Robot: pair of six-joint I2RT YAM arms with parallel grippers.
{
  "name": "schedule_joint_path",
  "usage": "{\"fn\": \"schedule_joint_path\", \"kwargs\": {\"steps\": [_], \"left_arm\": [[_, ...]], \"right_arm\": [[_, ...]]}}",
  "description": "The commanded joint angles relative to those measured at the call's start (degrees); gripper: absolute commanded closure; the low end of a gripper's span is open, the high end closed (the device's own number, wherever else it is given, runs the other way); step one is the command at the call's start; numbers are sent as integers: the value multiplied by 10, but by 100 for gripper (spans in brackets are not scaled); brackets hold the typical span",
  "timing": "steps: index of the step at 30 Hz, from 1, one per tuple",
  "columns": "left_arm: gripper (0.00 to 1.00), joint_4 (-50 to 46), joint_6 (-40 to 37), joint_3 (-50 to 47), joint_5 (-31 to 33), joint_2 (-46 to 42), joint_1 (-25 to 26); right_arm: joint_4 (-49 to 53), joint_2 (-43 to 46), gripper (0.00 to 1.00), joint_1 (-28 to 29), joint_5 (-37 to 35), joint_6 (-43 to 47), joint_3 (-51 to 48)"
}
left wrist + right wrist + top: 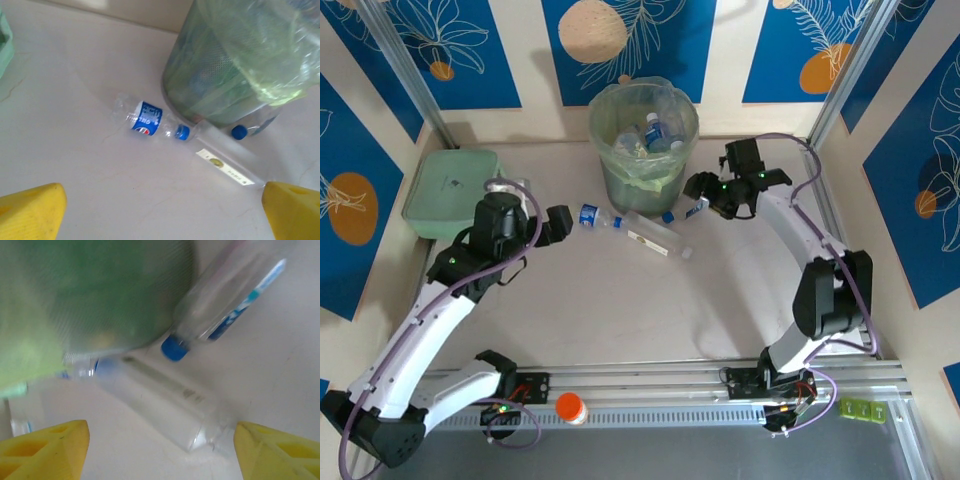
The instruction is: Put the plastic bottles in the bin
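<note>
While its yellow-tipped jaws stand spread wide with nothing between them, the left gripper [164, 194] hangs over the white table [75, 90], facing a small clear plastic bottle with a blue label and blue cap [146, 119] that lies on its side. Just beyond that cap lies a longer clear plastic bottle with a pale label strip [224, 162]. The right gripper [161, 432] is also released, its jaws well above this longer bottle's end without touching it. Past it, a third clear bottle with a blue cap and blue-and-white label [225, 305] lies against the foot of the round translucent grey-green bin lined with a pale green bag [640, 175]. The bin stands midway along the table's far edge and holds several more clear bottles [655, 135]. A flat mint-green lidded box [450, 185] sits in the far left corner.
</note>
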State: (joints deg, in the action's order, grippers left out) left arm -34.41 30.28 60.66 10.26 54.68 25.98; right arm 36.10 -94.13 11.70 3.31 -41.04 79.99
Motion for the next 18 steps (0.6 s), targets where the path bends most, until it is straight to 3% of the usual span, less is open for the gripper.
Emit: {"fn": "schedule_joint_path", "kwargs": {"steps": [1, 7, 10, 14, 18], "left_arm": [[0, 36, -12, -20, 34, -10, -4], [0, 38, -16, -30, 51, -28, 0], [0, 37, -14, -33, 61, -33, 3], [0, 37, -11, -34, 64, -32, 5], [0, 36, -11, -33, 68, -30, 5]], "right_arm": [[13, -57, 24, -26, 16, -151, 55], [112, -188, 24, -32, -21, -304, 204], [223, -277, 16, -29, -42, -359, 323], [300, -359, 7, -29, -47, -397, 426], [321, -398, 5, -23, -47, -414, 469]]}}
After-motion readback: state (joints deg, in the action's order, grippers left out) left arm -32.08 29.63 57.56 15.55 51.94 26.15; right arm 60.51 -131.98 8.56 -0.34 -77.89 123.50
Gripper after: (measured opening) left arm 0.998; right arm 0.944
